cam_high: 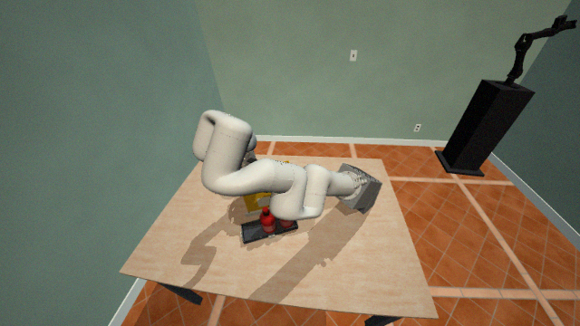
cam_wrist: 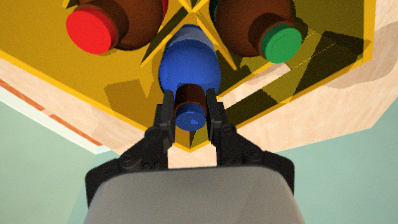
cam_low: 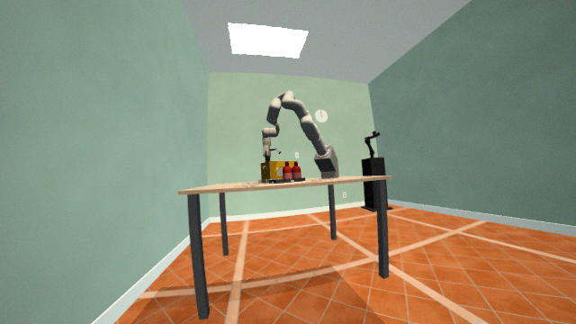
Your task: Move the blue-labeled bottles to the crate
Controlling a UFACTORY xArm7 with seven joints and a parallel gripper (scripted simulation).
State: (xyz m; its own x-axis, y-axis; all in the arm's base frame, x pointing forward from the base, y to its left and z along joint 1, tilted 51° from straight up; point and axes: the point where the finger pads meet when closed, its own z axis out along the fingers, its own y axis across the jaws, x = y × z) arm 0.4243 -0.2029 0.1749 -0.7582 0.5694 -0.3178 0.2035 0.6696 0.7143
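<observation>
Above the yellow crate [cam_wrist: 60, 55], the hand [cam_wrist: 190, 115] gripped the blue-labeled bottle [cam_wrist: 190, 67] by its neck, with the bottle already down in a cell between the divider walls.

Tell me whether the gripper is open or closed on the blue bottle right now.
Closed on it. In the wrist view the gripper has a finger pressed on each side of the blue bottle neck, above the yellow crate.
</observation>
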